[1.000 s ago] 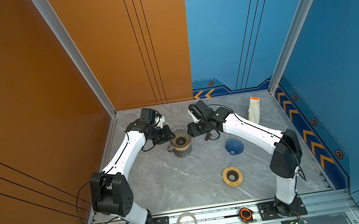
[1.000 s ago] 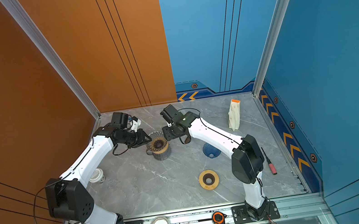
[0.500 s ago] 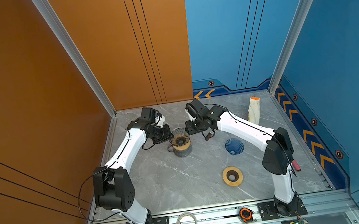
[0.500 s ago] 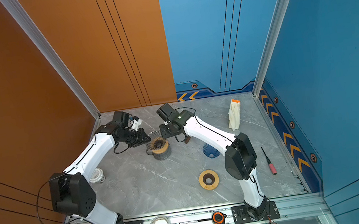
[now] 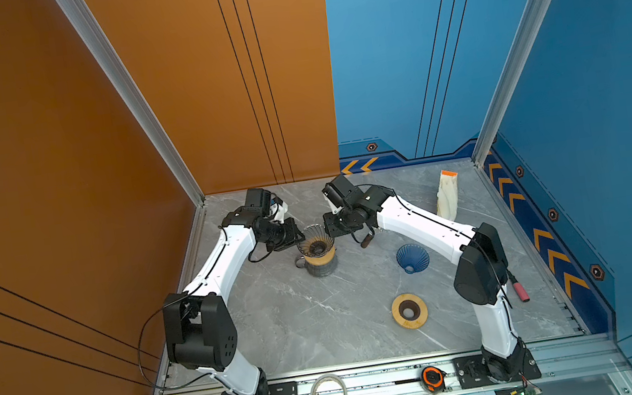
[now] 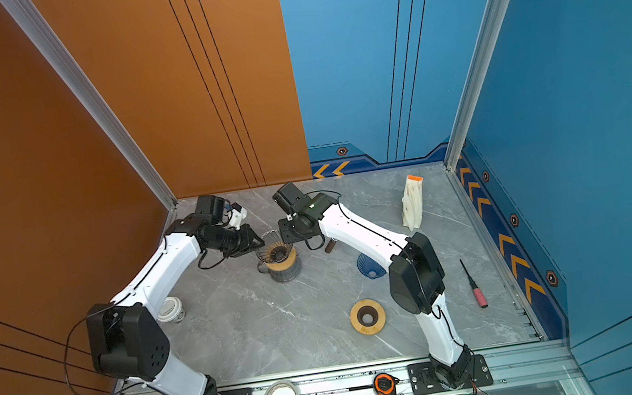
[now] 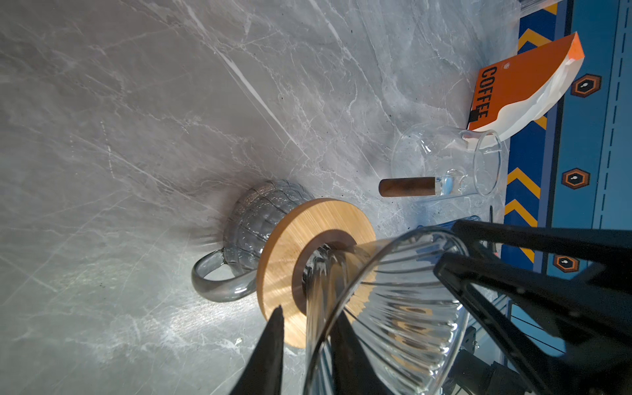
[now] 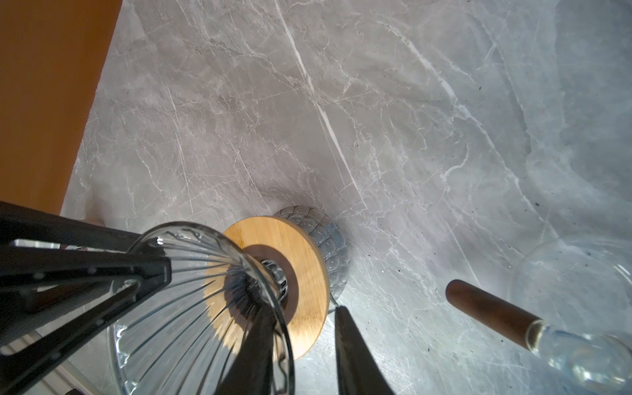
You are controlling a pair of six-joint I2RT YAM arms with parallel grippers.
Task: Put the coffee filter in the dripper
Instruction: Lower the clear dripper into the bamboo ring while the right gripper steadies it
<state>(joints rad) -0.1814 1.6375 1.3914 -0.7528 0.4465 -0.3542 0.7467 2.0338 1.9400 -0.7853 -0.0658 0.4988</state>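
Coffee filter pack [image 5: 447, 194] stands near the table's [image 5: 315, 324] far right edge, well apart from the glass dripper [image 5: 315, 241].
The dripper sits in a wooden collar [image 5: 326, 256] on top of a grey glass mug [image 5: 322, 270]. The left pincer [image 5: 300, 237] and right pincer [image 5: 328, 230] straddle opposite sides of its rim. Each is narrowly parted, with one finger inside and one outside. In the wrist views a gap shows between the glass and each outer finger [image 7: 270, 345].
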